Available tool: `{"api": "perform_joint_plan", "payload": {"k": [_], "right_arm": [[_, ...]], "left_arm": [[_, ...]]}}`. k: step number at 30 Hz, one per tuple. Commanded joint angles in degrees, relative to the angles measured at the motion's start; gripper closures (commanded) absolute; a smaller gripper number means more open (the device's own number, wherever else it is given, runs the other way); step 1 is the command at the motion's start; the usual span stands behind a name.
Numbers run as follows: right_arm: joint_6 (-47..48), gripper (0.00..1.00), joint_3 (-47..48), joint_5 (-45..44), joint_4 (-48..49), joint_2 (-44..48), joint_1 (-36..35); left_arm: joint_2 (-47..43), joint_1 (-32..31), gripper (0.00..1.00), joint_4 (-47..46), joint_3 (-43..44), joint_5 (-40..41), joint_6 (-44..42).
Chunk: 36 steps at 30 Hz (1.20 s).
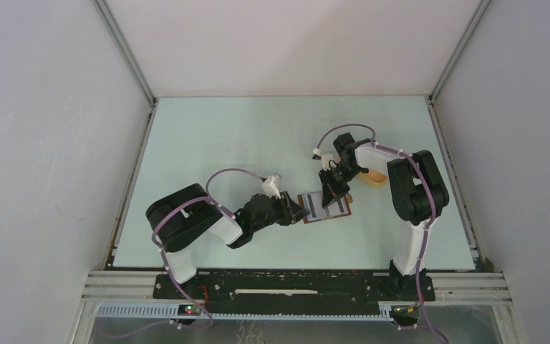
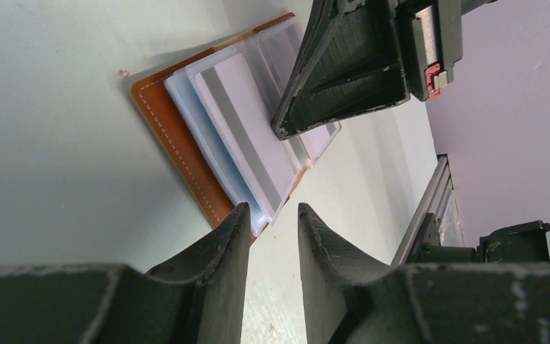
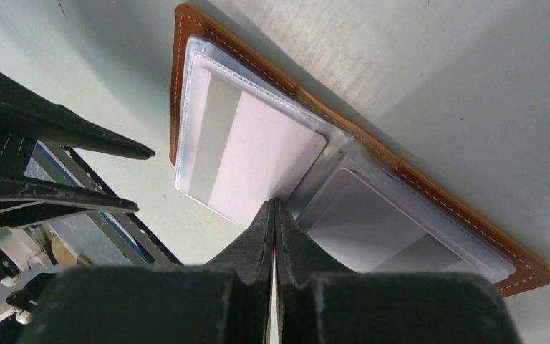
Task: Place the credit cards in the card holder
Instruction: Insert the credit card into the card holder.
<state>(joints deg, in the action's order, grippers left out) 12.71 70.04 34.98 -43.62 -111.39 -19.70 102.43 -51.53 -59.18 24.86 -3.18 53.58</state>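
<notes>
The left arm and right arm are built of black joint housings and white links, with lilac cables looped along each. The fingers of the left gripper are matt black, scuffed pale at the edges. Small status lights are seen at seven o'clock in the overhead view.

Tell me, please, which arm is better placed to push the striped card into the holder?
Right, probably: the right gripper, closed, meets the striped card at its edge atop the card holder. The left gripper sits open by the holder's corner.
</notes>
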Motion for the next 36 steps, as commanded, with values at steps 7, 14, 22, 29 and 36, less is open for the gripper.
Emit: {"api": "perform_joint_plan", "payload": {"k": [7, 14, 22, 29, 36], "right_arm": [[-0.2, 0.95, 2.0, -0.2, -1.1, -2.1, 1.0], [-0.3, 0.96, 2.1, 0.2, -1.2, -2.3, 1.1], [-0.3, 0.96, 2.3, 0.3, -1.4, -2.2, 1.2], [-0.3, 0.96, 2.3, 0.8, -1.5, -1.9, 1.4], [-0.1, 0.96, 2.3, 1.0, -1.5, -1.9, 1.4]], "left_arm": [[0.9, 0.3, 0.63, -0.1, 4.2, 0.9, 0.1], [1.0, 1.0, 0.61, 1.9, 4.7, 1.5, 0.1], [1.6, 1.0, 0.60, 2.3, 6.0, 0.8, 0.0], [1.8, 0.9, 0.61, 4.1, 7.0, 1.1, -0.1], [1.8, 1.0, 0.61, 5.7, 7.3, 1.8, 0.1]]}}
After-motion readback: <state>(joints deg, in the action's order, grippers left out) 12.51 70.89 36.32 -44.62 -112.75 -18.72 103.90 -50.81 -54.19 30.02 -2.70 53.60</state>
